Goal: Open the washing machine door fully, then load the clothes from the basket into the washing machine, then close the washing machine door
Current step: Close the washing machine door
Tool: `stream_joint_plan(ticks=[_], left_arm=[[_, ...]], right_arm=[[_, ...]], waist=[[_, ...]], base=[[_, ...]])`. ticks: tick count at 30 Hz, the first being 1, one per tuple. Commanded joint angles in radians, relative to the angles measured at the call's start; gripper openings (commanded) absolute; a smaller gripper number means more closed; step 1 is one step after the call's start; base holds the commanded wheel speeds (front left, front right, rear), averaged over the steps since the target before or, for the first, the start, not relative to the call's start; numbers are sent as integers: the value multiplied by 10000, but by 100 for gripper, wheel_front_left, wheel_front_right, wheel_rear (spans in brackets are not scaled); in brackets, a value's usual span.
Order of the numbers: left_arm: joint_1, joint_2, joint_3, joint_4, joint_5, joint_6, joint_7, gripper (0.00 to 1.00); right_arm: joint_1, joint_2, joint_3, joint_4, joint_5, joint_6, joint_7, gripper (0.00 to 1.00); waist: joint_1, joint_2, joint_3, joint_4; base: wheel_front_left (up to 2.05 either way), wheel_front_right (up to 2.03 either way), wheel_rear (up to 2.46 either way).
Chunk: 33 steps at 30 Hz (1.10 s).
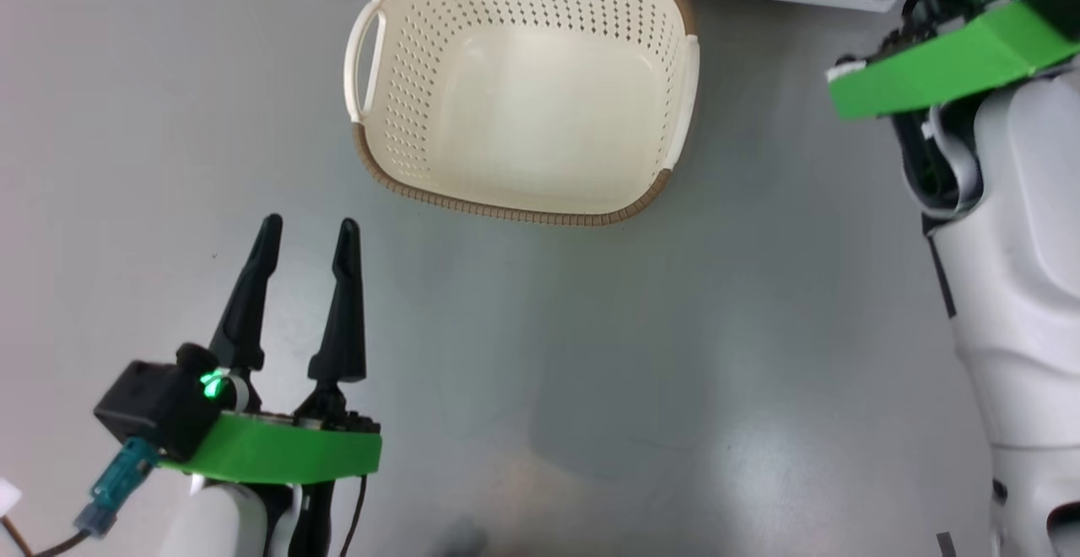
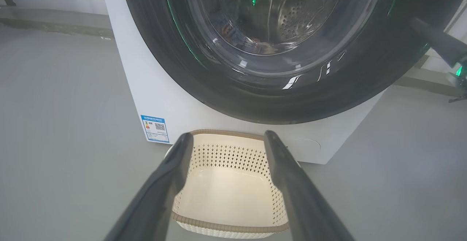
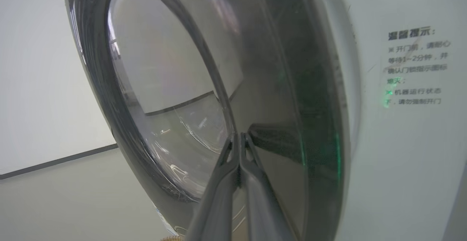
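The cream basket (image 1: 506,211) stands on the grey floor with nothing in it, just before the white washing machine (image 2: 164,98). The clothes are hidden; dim shapes behind the door glass are too unclear to name. The glossy black washing machine door (image 2: 328,95) stands partly open. My left gripper (image 1: 310,224) hovers open near the basket's near edge, fingers pointing at the basket (image 2: 226,228). My right gripper (image 3: 239,136) is shut, its fingertips touching the door (image 3: 292,87) on the black ring beside the glass bowl. It holds nothing.
Grey floor spreads around the basket on all sides. A blue label (image 2: 155,128) and a round flap (image 2: 308,146) sit low on the machine's front. My pale right forearm (image 1: 1012,287) rises along the head view's right edge. A wall with a dark skirting line stands beyond.
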Motion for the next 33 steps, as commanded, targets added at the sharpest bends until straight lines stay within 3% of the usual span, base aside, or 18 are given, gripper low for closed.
stream_joint_plan(ticks=[1,18,33], left_arm=[[-193,193,263,-167,-84,-35,-63,100],[-613,193,-107,-25,-293,-160,-63,100],[-537,193,328,121,-142,-246,-63,100]], right_arm=[[-311,184,30,-117,-24,2,-46,0],[-2844,412,-583,1112,292,2,-46,0],[-1197,55,872,687,1183,2,-46,0]], waist=[[-1,-1,170,62],[-1,-1,786,33],[-1,-1,9,-490]], base=[[0,0,0],[0,0,0],[0,0,0]])
